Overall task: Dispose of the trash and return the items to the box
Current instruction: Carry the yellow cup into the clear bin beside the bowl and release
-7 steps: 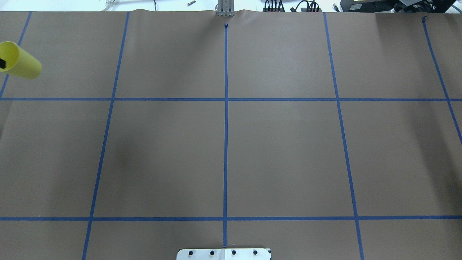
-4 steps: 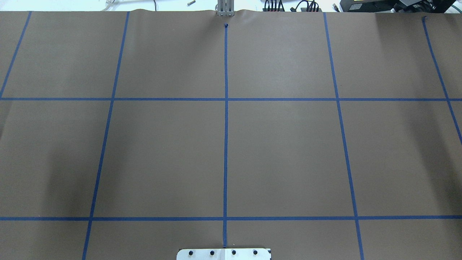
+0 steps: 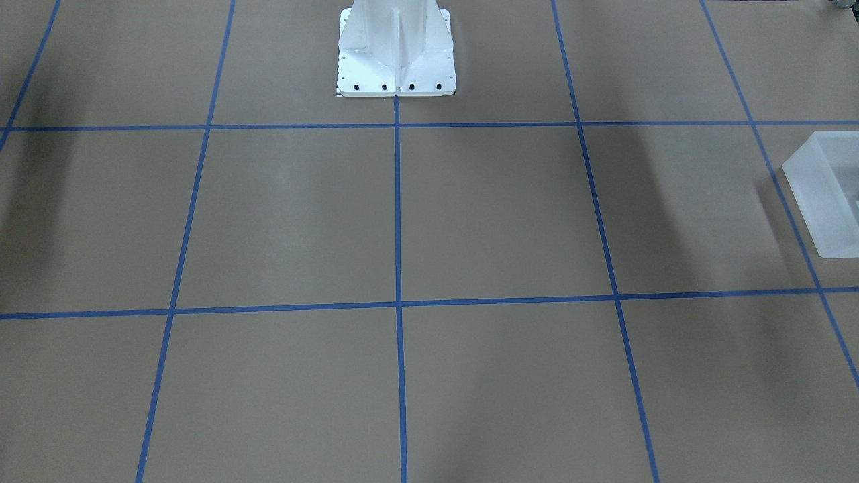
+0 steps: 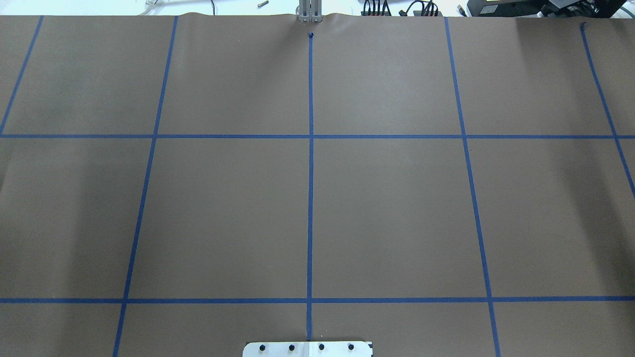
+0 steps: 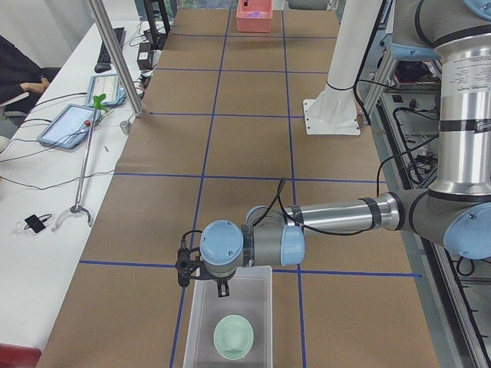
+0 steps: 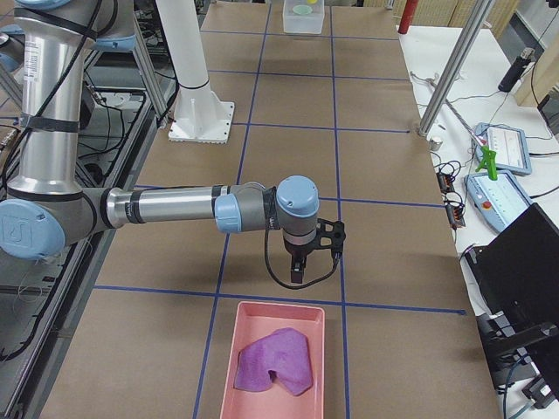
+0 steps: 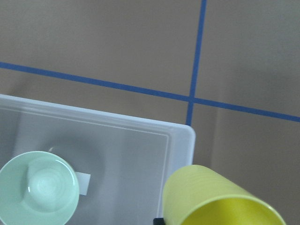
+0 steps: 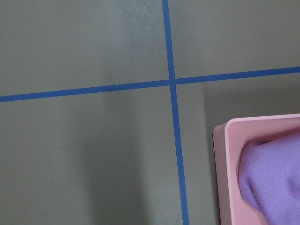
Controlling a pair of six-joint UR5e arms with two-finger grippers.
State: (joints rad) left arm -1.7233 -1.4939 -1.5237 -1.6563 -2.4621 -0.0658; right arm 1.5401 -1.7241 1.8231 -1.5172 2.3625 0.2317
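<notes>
The yellow cup (image 7: 220, 199) hangs tilted with its mouth toward the wrist camera, clamped in the left fingers (image 7: 158, 221), of which only a dark sliver shows against its wall. Directly below them lies a corner of the frosted bin (image 7: 93, 116) on the bench (image 4: 397, 198). The pale green bowl (image 7: 38, 187) sits inside, off to one side. The right fingers (image 6: 297, 272) hover just short of a pink tray (image 6: 262, 307) holding a purple cloth (image 6: 275, 362); I cannot tell whether they are apart.

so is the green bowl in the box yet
In. The green bowl rests upright on the floor of the box.
</notes>
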